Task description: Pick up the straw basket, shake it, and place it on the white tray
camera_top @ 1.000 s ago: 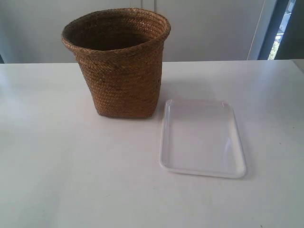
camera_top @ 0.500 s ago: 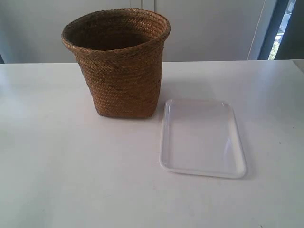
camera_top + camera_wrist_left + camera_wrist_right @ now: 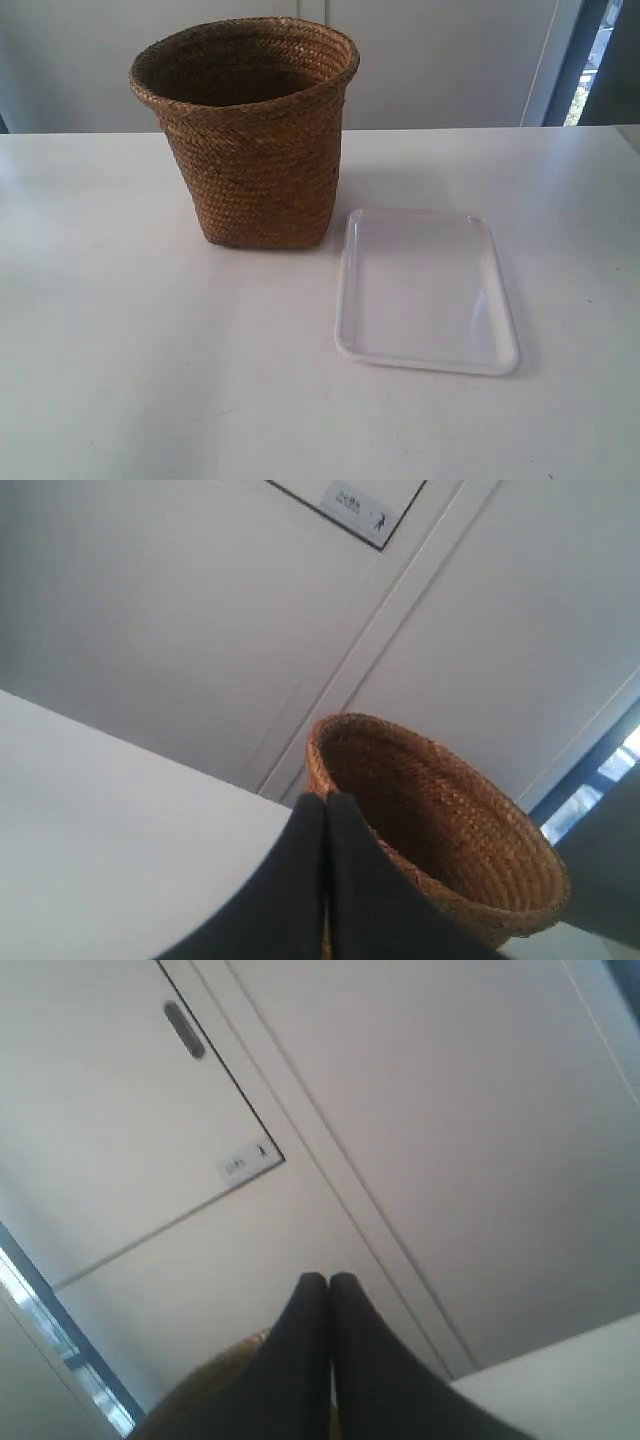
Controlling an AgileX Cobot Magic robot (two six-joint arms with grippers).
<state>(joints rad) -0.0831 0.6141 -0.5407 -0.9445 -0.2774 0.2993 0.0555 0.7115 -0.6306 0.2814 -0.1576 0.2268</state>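
Showing both hands with their fingers pressed together and nothing between them.

Left hand (image 3: 325, 798) — the two dark fingers meet tip to tip with no gap. The hand sits well above the white surface (image 3: 100, 810) and is angled slightly upward. The straw basket (image 3: 450, 830) lies well beyond the fingertips, its flared braided rim and dark inside turned toward the hand. The fingers overlap the near rim in this view, but do not touch it.

Right hand (image 3: 328, 1278) — closed flat on itself in the same way, and aimed up at a pale panelled wall (image 3: 450, 1110). A blurred brown edge low beside its fingers may be the basket's rim.

Exterior view: the straw basket stands upright on the surface. The white tray (image 3: 427, 290) lies flat just beside the basket's base, and the basket is not on it.
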